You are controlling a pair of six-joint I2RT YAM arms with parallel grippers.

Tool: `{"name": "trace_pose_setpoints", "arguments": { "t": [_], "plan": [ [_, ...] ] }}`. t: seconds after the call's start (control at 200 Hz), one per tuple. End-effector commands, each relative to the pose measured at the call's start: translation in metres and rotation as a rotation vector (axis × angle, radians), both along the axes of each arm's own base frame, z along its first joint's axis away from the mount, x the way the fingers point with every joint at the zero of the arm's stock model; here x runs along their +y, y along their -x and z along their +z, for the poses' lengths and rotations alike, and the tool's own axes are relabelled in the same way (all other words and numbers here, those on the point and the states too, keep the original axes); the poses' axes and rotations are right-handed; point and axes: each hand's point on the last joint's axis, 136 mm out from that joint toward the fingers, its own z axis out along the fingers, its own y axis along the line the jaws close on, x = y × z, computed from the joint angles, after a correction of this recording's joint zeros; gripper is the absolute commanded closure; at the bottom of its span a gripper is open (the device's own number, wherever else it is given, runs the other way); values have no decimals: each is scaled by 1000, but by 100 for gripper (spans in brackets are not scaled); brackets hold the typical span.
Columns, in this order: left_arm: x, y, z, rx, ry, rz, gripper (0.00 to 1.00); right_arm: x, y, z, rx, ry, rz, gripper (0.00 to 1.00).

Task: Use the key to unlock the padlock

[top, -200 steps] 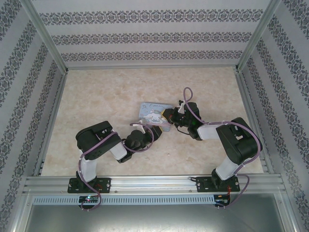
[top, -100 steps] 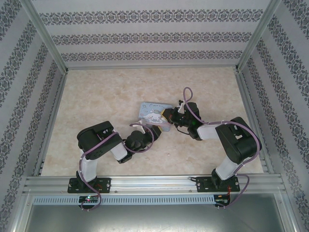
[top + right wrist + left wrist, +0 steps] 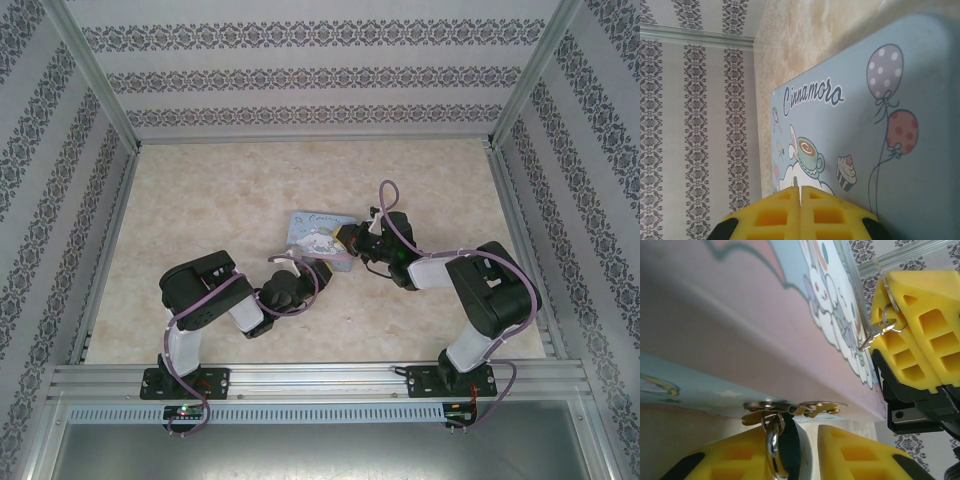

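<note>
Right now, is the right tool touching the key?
Touching. In the left wrist view the silvery key sticks out from between the right tool's yellow fingers, which are closed on it.

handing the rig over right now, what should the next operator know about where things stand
Left pincer: fingers on either side of the padlock, which hangs at the brass hasp of the tin; grip unclear.
Right pincer: shut on the key, tip near the tin lid, apart from the padlock.
Done: key in hand.
Left: bring key to padlock, insert, turn, free the shackle.
</note>
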Motion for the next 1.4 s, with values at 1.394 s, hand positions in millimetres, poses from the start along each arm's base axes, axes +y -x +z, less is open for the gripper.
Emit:
{"name": "trace_pose_setpoints", "arguments": {
  "t": [1.394],
  "plan": [
    [1,14,10,140,-73,-141,100,-40,142,-17,-36,73,115,100]
  ]
}}
